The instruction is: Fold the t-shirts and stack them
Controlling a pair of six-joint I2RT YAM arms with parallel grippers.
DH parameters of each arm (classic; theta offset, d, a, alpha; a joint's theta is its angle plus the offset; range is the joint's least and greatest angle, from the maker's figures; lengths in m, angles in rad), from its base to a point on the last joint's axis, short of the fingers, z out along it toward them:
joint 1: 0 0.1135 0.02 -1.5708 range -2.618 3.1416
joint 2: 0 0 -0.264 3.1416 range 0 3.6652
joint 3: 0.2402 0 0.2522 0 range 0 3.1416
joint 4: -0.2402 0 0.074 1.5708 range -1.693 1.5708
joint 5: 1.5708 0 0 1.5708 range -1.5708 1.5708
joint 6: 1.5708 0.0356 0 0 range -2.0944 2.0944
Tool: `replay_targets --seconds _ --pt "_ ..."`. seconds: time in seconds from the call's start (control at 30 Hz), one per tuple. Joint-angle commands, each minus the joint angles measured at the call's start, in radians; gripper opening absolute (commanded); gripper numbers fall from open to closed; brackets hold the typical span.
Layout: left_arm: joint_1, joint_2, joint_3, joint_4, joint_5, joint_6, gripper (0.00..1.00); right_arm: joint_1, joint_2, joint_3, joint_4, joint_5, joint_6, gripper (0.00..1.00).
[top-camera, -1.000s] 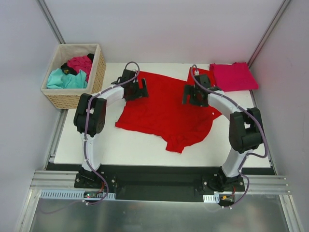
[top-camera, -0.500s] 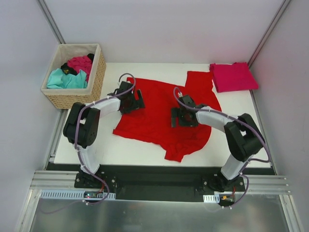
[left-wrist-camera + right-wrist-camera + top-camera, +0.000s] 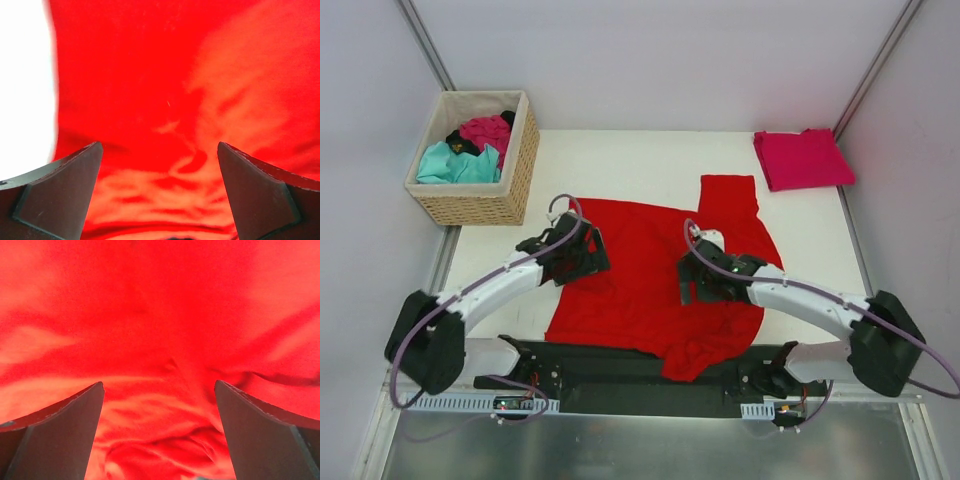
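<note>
1. The red shirt (image 3: pixel 640 270) lies spread out and rumpled on the table (image 3: pixel 620 160). 1 sleeve reaches toward the far right, and the near hem spills past the table's near edge onto the black rail (image 3: pixel 610 365).
2. The left gripper (image 3: pixel 588 252) is over the red shirt's left edge, about halfway along it. Its jaws are spread wide with nothing held between them. From the left wrist, the 2 dark fingers (image 3: pixel 60 185) stand well apart above wrinkled red cloth, with bare white table just beyond the shirt's left edge.
3. The right gripper (image 3: pixel 690 280) is over the red shirt's right half, near its middle. Its jaws are also spread wide and hold nothing. From the right wrist, the fingers (image 3: pixel 265 430) frame bunched folds of red cloth that fill the whole view.
4. I cannot tell whether either gripper's tips are touching the red shirt or sit just above it.
5. The pink shirt (image 3: pixel 804 158) lies folded into a flat rectangle beyond the red shirt's far right. It is near the outstretched sleeve but apart from it.
6. The basket (image 3: pixel 470 208) stands beyond the red shirt's far left corner, apart from it.
7. In the basket are a teal shirt (image 3: pixel 455 163) and a magenta shirt (image 3: pixel 485 130), with a bit of black shirt (image 3: pixel 460 144) between them, all loosely heaped.
</note>
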Motion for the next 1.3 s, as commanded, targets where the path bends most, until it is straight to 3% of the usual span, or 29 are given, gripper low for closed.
replay_targets --seconds 0.0,0.13,0.27,0.4,0.7,0.87,1.07,1.27 --pt "-0.006 -0.236 0.139 -0.167 -0.135 -0.025 0.99 0.0 -0.183 0.178 -0.135 0.224 -0.015 0.96" --pt "0.008 -0.195 0.387 -0.219 -0.267 0.108 0.99 -0.081 -0.168 0.472 -0.139 0.28 -0.173 0.96" --pt "0.081 -0.025 0.657 -0.222 -0.235 0.206 0.99 -0.222 -0.054 0.657 -0.125 0.224 -0.247 0.96" --pt "0.233 0.249 0.791 -0.232 -0.108 0.211 0.99 -0.422 0.047 0.752 -0.057 0.11 -0.282 0.96" --pt "0.382 0.613 0.937 -0.239 -0.043 0.144 0.99 -0.72 0.386 1.081 -0.093 -0.125 -0.317 0.97" --pt "0.41 0.735 1.015 -0.238 -0.017 0.157 0.97 -0.756 0.545 1.148 -0.094 -0.163 -0.319 0.97" --pt "0.416 0.801 1.075 -0.238 0.006 0.162 0.93 -0.765 0.586 1.14 -0.044 -0.189 -0.314 0.97" --pt "0.416 0.848 1.097 -0.233 0.063 0.138 0.73 -0.774 0.648 1.163 -0.045 -0.186 -0.314 0.97"
